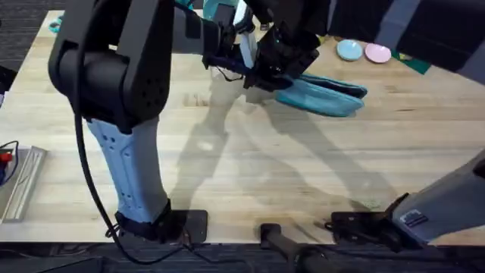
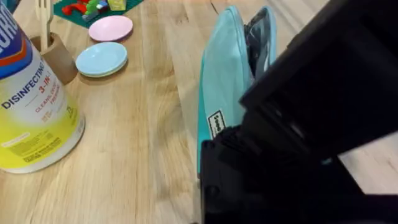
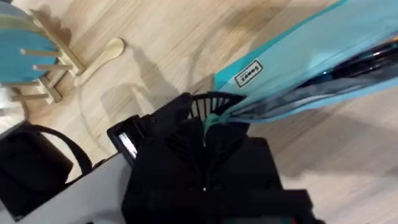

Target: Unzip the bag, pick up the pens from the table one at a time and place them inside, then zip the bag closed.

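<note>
**Soft pouch, held by its end: how we would handle it**

The bag [image 1: 326,95] lies on the table [image 1: 265,167] toward the far side, just right of the middle, with both arms reaching over its nearer end. In the right wrist view, the left gripper [image 3: 208,124] is pinched on the labelled corner of the bag. That corner is drawn up to a point where the fingers bite. The right gripper [image 1: 274,74], which hangs close over the same end, is closed.

The mouth of the bag gapes along its length. Something dark and glossy shows inside, which we take to be the pens [image 3: 364,61]. We therefore judge that the closing of the zip is what remains.

We expect the bag to handle as thin, limp cloth. It looks light, easy to crumple, and apt to slide on the smooth wood or fold when pushed. It will not hold its shape against a pull, so one end needs anchoring while the zip is drawn away from that anchor, to keep the cloth taut.

The seam corner is the firmest place to grip. The zip tab is small and could slip out of the fingers. A tilted bag could also let the pens roll out.
</note>
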